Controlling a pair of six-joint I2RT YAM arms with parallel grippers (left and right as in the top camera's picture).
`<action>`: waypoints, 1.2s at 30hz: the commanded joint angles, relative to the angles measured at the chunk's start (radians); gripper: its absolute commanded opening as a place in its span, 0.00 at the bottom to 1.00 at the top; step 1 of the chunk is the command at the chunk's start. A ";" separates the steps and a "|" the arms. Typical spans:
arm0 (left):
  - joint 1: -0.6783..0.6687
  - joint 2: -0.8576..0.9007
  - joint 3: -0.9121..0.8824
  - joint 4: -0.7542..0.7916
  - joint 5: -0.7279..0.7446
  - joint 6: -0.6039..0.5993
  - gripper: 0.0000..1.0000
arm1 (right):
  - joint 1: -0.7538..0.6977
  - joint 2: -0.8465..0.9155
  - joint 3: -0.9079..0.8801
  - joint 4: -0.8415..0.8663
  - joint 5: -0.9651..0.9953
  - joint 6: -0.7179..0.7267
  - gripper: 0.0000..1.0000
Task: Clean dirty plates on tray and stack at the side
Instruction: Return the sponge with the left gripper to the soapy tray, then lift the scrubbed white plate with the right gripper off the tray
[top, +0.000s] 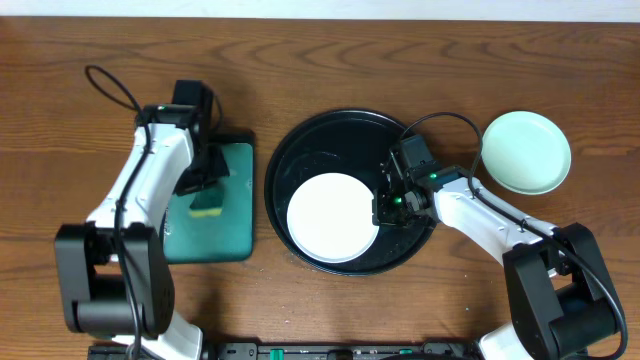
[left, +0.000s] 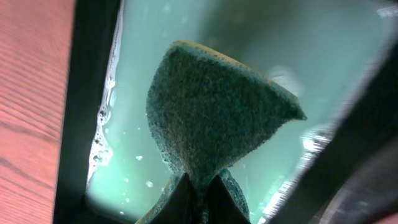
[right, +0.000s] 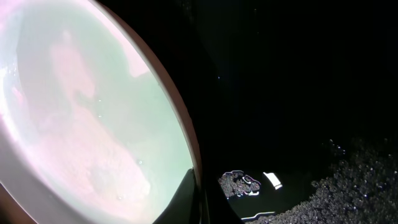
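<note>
Now | wooden table (top: 320, 60) | left gripper (left: 199, 191) pinching sponge (left: 211, 106) | right gripper (top: 386, 209) clamping white plate (top: 325, 215) on black tray (top: 300, 140)

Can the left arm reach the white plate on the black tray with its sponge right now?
Likely yes: nothing stands between the sponge and the white plate; the right pincer holds only its right rim.
</note>
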 joint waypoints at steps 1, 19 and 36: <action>0.022 0.041 -0.027 0.013 0.040 0.058 0.07 | -0.006 0.003 0.011 0.003 -0.020 -0.022 0.01; 0.023 0.085 -0.070 0.104 0.043 0.070 0.79 | -0.006 0.003 0.011 -0.001 -0.020 -0.023 0.01; -0.064 -0.650 -0.051 -0.038 0.122 0.007 0.80 | -0.011 0.001 0.079 -0.032 -0.256 -0.039 0.01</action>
